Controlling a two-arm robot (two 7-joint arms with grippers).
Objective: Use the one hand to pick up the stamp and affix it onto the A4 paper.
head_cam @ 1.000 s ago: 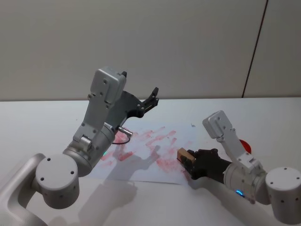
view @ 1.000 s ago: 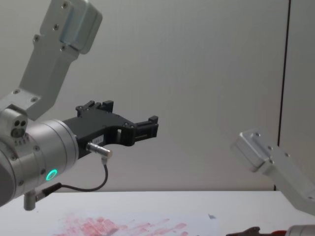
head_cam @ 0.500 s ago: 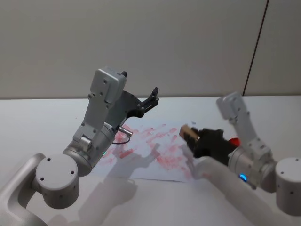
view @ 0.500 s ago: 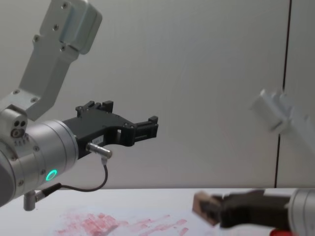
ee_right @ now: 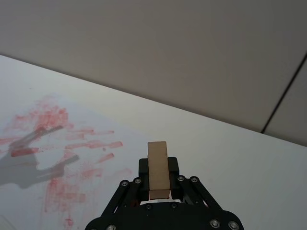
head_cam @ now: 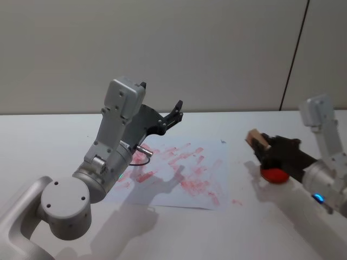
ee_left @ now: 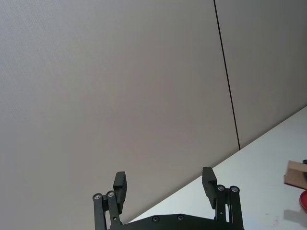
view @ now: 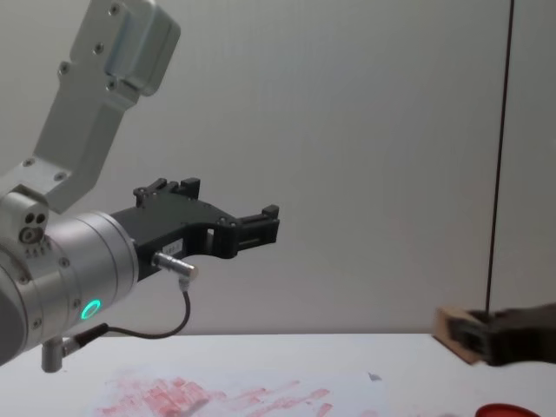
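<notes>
1. Head view: a smooth white table (head_cam: 49,141) meets a plain beige wall (head_cam: 162,49) crossed by a thin dark seam.
2. The A4 paper (head_cam: 179,173) lies flat mid-table, its white sheet smeared with red-pink blotches.
3. The stamp (head_cam: 257,142), a small rectangular block of pale wood, is clamped between the fingers of the right gripper (head_cam: 261,146), held in the air above the low round red pad (head_cam: 274,175), right of the paper.
4. The left gripper (head_cam: 176,111), black and angular, hangs raised over the paper's far left, fingers apart, empty.
5. Half a second ago the stamp hovered over the paper's right edge; it has since swung right.
</notes>
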